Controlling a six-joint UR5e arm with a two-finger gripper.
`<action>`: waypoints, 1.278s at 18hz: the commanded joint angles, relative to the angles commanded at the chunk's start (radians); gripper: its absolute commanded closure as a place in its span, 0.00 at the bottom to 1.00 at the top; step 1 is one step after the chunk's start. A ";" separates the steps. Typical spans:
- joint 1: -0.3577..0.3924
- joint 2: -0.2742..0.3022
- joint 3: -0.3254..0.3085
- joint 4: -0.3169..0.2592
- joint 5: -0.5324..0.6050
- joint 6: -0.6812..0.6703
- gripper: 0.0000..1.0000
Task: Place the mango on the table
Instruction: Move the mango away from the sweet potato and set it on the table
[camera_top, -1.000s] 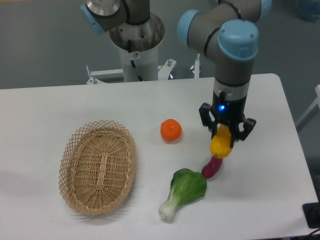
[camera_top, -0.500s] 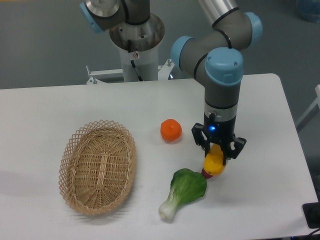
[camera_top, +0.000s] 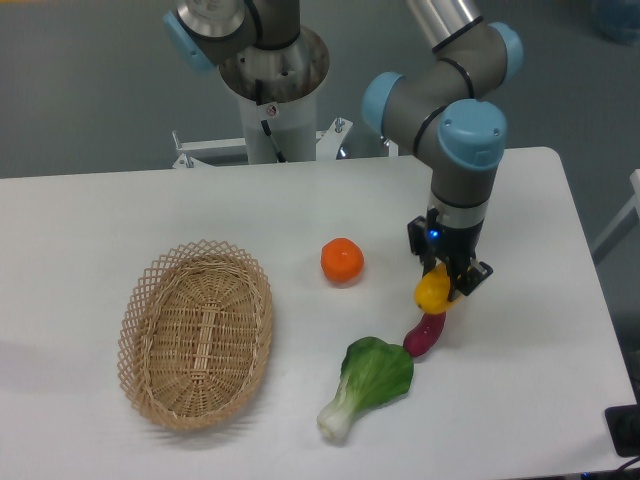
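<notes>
- Nearest you, toward the table's (camera_top: 120, 215) front edge, lies the leafy green vegetable (camera_top: 372, 380), white stalk end pointing at that edge; it plays no part, so keep clear of it.
- Just behind it, toward the right edge, lies the small purple-red sweet potato (camera_top: 424, 335), and the mango hangs almost directly above its far end. That is your main hazard: lowered straight down, the fruit would likely land on the sweet potato and roll.
- The mango (camera_top: 433, 290) sits right of centre and nearer the front edge than the back. It looks smooth, glossy and yellow with a warmer orange tint low down; only its lower, rounded part shows, since the fingers cover the rest. Whether it touches the sweet potato or hangs just clear of it, you cannot tell from this view.
- The gripper (camera_top: 445, 275) is clamped around the mango's upper part, jaws only as far apart as the fruit is thick, pointing straight down.
- I judge you are in the carry-and-lower step, with the release not yet made. Next, shift toward bare white surface, probably toward the back edge, lower until the fruit rests, then open.
- Farther back, the orange (camera_top: 342, 260) sits near the table's middle, and the wicker basket (camera_top: 196, 333) lies toward the left edge, both well apart from the mango.
</notes>
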 joint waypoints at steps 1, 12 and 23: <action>0.014 0.000 -0.023 0.017 0.000 0.046 0.55; 0.048 0.009 -0.101 0.040 0.000 0.126 0.55; 0.051 0.025 -0.121 0.040 -0.003 0.111 0.00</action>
